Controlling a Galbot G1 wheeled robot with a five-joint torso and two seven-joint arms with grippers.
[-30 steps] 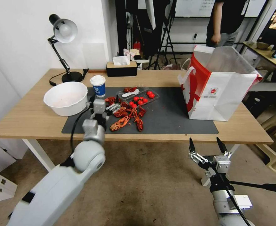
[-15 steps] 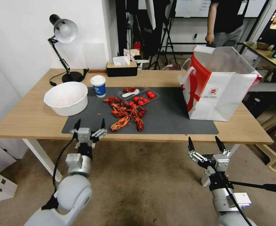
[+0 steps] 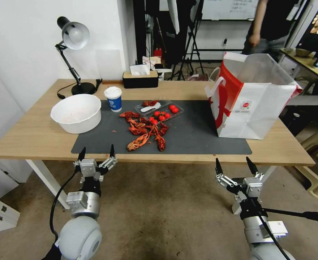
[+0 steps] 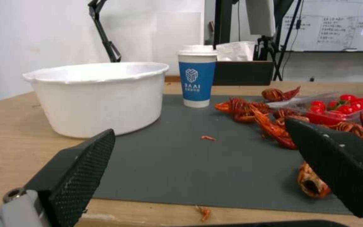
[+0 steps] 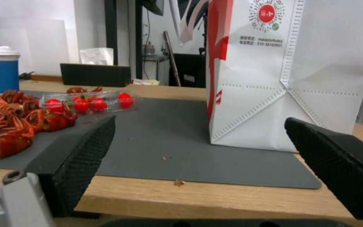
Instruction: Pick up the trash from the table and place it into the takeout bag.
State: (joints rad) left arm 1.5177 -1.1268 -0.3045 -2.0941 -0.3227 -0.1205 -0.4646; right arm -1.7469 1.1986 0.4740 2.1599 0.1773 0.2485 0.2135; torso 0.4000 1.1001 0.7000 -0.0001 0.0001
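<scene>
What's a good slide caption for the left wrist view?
Open left hand at the table edge, facing the white bowl, blue-and-white lidded paper cup and crayfish shells on the grey mat.

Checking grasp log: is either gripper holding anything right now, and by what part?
Nothing held. Left gripper and right gripper are both open and empty, short of the table edge.

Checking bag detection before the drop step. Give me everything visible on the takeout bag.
The takeout bag is a large white paper bag with red side panels, white loop handles and a small red round logo with a printed code on its front face. It stands upright with its mouth open at the right end of the table, its base partly on the dark grey mat. Fold creases run across its lower front. Nothing else touches it; its inside is hidden.
</scene>
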